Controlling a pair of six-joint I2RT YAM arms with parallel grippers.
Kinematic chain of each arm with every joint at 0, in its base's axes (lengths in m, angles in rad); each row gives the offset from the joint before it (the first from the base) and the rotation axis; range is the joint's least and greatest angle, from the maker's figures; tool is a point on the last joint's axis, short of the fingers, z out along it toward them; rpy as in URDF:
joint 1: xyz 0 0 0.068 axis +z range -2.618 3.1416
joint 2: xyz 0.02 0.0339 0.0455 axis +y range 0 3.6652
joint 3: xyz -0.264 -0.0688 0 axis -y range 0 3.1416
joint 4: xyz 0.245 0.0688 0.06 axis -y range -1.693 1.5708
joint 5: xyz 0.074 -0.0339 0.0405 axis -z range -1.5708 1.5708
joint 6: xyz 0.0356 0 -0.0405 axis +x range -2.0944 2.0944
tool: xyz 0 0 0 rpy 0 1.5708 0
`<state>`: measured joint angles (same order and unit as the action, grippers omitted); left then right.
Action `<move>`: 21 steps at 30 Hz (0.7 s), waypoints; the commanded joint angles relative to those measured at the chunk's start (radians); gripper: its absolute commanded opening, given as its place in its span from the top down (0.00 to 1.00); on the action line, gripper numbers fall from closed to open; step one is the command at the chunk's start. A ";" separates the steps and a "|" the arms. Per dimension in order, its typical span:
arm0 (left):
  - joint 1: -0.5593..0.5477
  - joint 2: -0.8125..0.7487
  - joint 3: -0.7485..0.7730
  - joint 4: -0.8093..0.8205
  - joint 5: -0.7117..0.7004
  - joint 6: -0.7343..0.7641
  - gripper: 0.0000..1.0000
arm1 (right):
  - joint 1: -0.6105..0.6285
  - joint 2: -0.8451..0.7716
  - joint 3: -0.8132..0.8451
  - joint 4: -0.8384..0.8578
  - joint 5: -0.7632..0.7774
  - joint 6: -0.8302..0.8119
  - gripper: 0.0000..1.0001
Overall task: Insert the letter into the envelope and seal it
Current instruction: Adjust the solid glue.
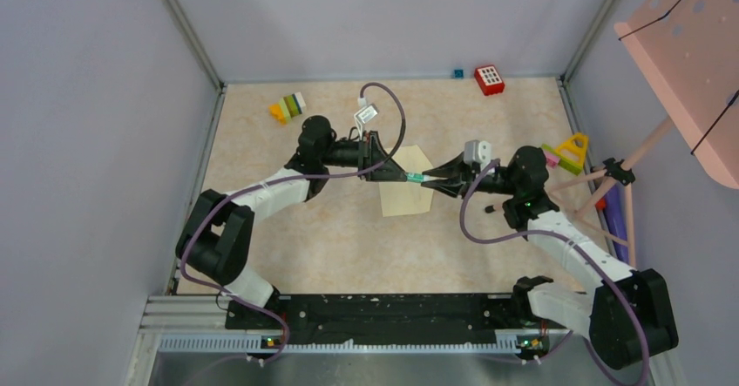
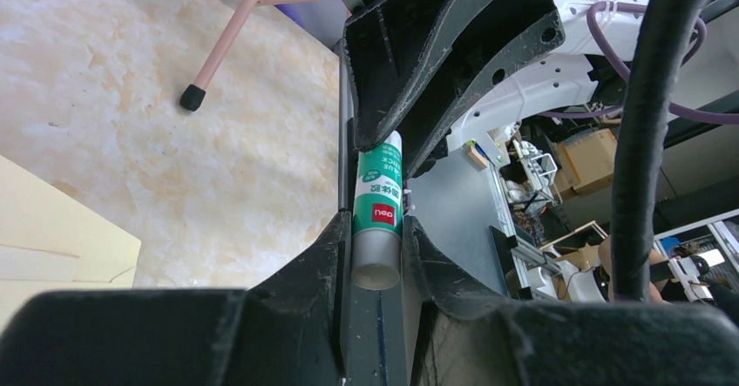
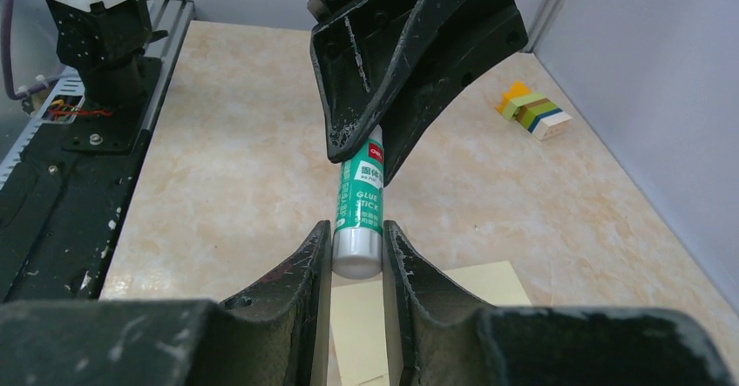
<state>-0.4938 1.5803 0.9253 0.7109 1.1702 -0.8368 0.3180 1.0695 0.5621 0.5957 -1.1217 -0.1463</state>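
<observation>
Cream-yellow paper: the envelope [image 1: 403,201], flat on the table, between the two arms. Whether the letter is inside cannot be told.

Over the envelope's middle: green-and-white glue stick [image 1: 416,177], level and held at both ends. The left gripper [image 2: 376,229] clamps one end, and the right gripper [image 3: 357,233] has its fingers pressed on the grey end.

Judged stage: glue being readied, flap not yet glued, sealing still to do.

Beyond the envelope: coloured blocks [image 1: 288,107], untouched.

Robot lab: walled test table [image 1: 349,247], cardboard boxes [image 2: 593,155].
</observation>
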 commanded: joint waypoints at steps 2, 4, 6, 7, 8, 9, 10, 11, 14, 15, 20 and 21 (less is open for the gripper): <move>0.000 0.006 0.000 0.055 -0.008 0.003 0.92 | 0.007 0.011 0.028 -0.022 -0.012 -0.010 0.95; 0.001 0.004 0.003 0.033 -0.007 0.015 0.66 | 0.008 0.012 0.037 -0.047 -0.009 -0.017 0.99; 0.002 -0.005 0.010 -0.001 -0.007 0.041 0.42 | 0.009 0.012 0.053 -0.088 -0.013 -0.042 1.00; 0.003 -0.009 0.016 -0.025 -0.007 0.056 0.35 | 0.008 0.011 0.060 -0.110 -0.016 -0.053 1.00; 0.004 -0.016 0.027 -0.054 -0.009 0.075 0.30 | 0.008 0.013 0.066 -0.131 -0.021 -0.063 1.00; 0.006 -0.018 0.035 -0.084 -0.009 0.095 0.27 | 0.008 0.014 0.074 -0.158 -0.025 -0.077 1.00; 0.008 -0.021 0.043 -0.110 -0.007 0.116 0.24 | 0.009 0.015 0.083 -0.181 -0.027 -0.089 1.00; 0.010 -0.024 0.049 -0.136 -0.003 0.138 0.23 | 0.008 0.018 0.092 -0.208 -0.033 -0.101 1.00; 0.008 -0.032 0.079 -0.255 0.009 0.260 0.22 | 0.009 0.033 0.126 -0.308 -0.064 -0.149 1.00; 0.008 -0.035 0.101 -0.344 0.008 0.347 0.22 | 0.008 0.039 0.138 -0.337 -0.076 -0.162 1.00; -0.016 -0.022 0.241 -0.848 -0.027 0.769 0.21 | 0.012 0.094 0.198 -0.550 -0.148 -0.273 1.00; -0.022 -0.022 0.253 -0.880 -0.025 0.808 0.21 | 0.016 0.104 0.209 -0.582 -0.153 -0.296 1.00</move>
<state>-0.4957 1.5803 1.0866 0.1577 1.1477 -0.3653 0.3202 1.1366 0.6991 0.1936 -1.1942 -0.3176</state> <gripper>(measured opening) 0.786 0.222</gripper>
